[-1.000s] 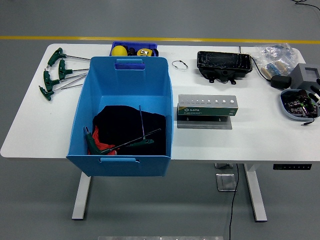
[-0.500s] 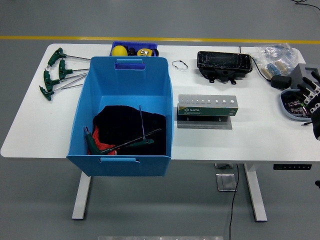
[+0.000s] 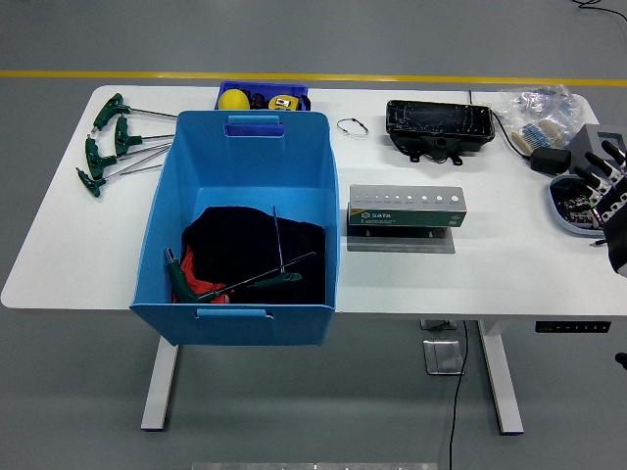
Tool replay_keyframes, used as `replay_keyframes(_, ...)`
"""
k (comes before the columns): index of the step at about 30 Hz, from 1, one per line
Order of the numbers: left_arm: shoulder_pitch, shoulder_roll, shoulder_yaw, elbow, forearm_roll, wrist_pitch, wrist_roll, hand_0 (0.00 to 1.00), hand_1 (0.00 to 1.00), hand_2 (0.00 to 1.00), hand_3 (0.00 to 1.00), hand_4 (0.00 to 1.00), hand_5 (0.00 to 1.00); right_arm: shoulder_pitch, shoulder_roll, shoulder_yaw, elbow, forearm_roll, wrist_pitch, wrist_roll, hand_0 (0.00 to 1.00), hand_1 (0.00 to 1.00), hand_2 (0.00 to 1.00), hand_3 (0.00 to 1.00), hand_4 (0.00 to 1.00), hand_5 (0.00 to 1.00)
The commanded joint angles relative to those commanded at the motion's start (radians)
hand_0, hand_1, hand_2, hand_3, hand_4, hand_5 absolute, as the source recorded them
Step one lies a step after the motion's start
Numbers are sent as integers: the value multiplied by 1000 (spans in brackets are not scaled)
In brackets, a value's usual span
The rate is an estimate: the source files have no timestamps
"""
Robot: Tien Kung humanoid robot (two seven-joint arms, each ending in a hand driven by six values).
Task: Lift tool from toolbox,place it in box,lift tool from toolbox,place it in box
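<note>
blue box (image 3: pixel 245 157) with green-handled tools (image 3: pixel 240 282) on dark cloth; right hand (image 3: pixel 609 201) at table edge, fingers apart, seemingly empty

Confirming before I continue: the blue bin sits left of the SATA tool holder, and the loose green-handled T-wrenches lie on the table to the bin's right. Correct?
Not quite. In the head view the green-handled T-wrenches lie to the left of the blue bin, by the table's far left corner. The bin does sit left of the SATA tool holder.

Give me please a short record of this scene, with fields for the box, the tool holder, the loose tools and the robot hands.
box: blue box at table's left-centre, holding green-handled tools on dark cloth
tool holder: grey rack right of box, holes look empty
loose tools: green T-handle keys at far left
right hand: right hand at right edge, fingers spread, holding nothing
left hand: not in view
</note>
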Motion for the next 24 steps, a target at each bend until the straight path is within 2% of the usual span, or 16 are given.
replay_keyframes(7, -1, 0, -7, 0, 10, -2, 0, 631, 624, 699, 794, 860, 792, 3, 0, -2, 0, 0, 2, -1, 814, 786, 849, 903, 998, 931)
replay_keyframes(24, 3, -1, 24, 0, -41, -5, -14, 632, 623, 699, 793, 860, 794, 2, 4, -1, -2, -4, 9, -9, 811, 779, 848, 897, 998, 935)
